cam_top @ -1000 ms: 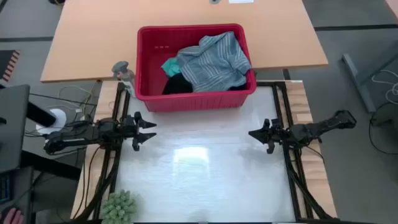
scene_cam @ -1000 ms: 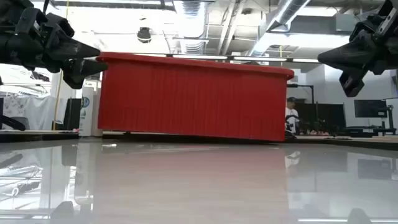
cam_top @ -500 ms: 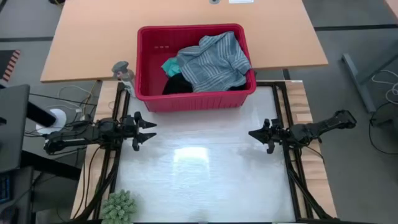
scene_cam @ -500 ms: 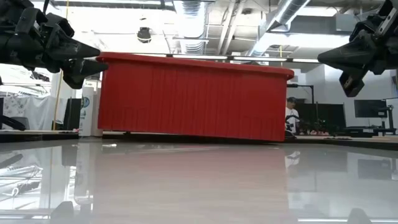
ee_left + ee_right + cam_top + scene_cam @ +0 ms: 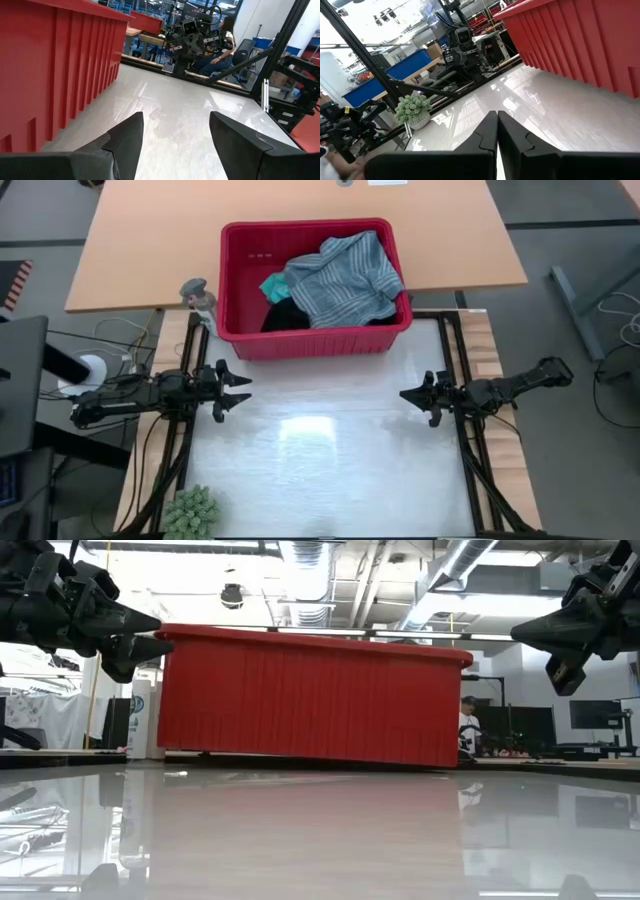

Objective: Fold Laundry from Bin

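Observation:
The red bin (image 5: 315,340) stands at the far middle of the white table top, its wall also showing in the low view (image 5: 310,700). Laundry lies piled inside it: a blue-grey striped garment (image 5: 345,275) on top, a turquoise one (image 5: 272,285) and a black one (image 5: 285,315) beneath. My left gripper (image 5: 246,391) hovers open above the table's left side, pointing right, with nothing between its fingers (image 5: 175,135). My right gripper (image 5: 403,395) hovers above the right side, pointing left, its fingers shut together (image 5: 497,122) on nothing.
A small grey bottle (image 5: 198,295) stands left of the bin. A green plant (image 5: 192,512) sits at the near left corner. A wooden table (image 5: 150,240) lies behind. A person (image 5: 466,725) sits in the room beyond. Bare white table top (image 5: 320,450) lies between the grippers.

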Motion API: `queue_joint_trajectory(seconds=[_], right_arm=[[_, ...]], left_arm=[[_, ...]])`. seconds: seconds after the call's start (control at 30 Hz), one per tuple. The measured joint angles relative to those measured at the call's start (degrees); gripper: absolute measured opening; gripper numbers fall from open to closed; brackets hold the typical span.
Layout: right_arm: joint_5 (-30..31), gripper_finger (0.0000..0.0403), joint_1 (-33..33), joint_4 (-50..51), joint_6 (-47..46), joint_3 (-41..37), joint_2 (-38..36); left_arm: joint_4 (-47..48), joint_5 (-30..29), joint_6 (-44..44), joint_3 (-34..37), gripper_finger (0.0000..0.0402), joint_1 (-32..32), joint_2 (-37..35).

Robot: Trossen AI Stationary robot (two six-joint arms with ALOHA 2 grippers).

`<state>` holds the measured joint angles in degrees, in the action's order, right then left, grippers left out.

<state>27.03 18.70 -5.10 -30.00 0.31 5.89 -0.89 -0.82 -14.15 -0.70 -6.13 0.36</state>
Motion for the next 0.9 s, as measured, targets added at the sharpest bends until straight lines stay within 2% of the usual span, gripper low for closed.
queue_joint_trajectory(seconds=[0.23,0.4,0.53,0.63,0.8,0.9], right_arm=[[0.00,0.0038,0.00,0.00,0.00,-0.01,0.00],[0.00,0.0038,-0.01,0.01,0.00,0.00,0.00],[0.01,0.0038,-0.01,0.01,0.00,-0.02,0.00],[0.01,0.0038,-0.02,0.00,0.04,-0.02,-0.01],[0.02,0.0038,-0.02,0.06,0.04,-0.02,0.00],[0.01,0.0038,-0.02,0.17,0.05,0.00,-0.01]], left_arm=[[-0.02,0.00,0.06,0.01,0.0217,0.00,-0.01],[-2.26,-4.51,8.31,0.00,0.0217,-0.02,-0.04],[-1.50,-5.03,8.09,0.02,0.0217,-0.02,-0.02],[-1.07,-5.33,5.55,0.00,0.0217,-0.02,-0.02],[-1.09,-5.58,-9.17,0.00,0.0217,-0.02,-0.02],[-1.39,-7.17,-13.83,0.01,0.0217,-0.01,-0.02]])
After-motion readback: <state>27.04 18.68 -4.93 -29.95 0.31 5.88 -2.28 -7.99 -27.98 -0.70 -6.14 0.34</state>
